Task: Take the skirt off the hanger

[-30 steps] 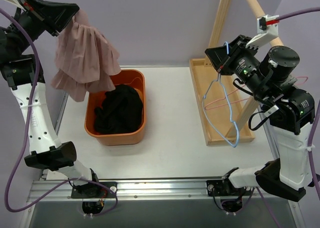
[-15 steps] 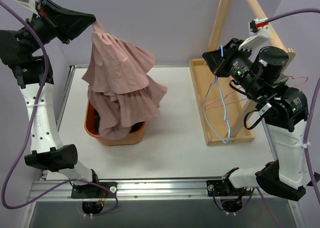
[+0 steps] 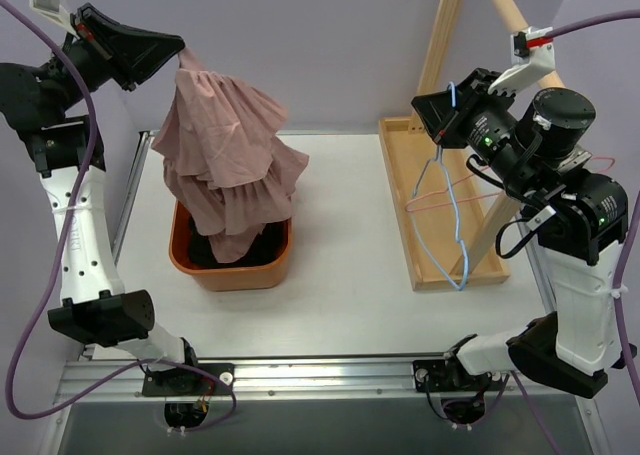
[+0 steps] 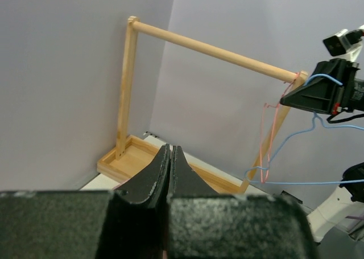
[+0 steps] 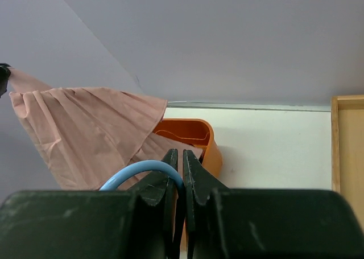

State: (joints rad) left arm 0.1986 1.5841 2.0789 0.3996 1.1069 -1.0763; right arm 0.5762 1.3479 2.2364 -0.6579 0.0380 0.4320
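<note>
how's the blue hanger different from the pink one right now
The blue hanger is clamped in the right hand, hanging in the air; the pink hanger hooks on the wooden rod, untouched. Blue wire against pink wire. Both are bare: the skirt is on neither.

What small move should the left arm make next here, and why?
Probably lower the left gripper slightly and open it. The pleated pink skirt hangs from its shut fingers, clear of the blue wire hanger that the right gripper holds, and the hem droops into the orange plastic bin, so a release should drop it inside.
</note>
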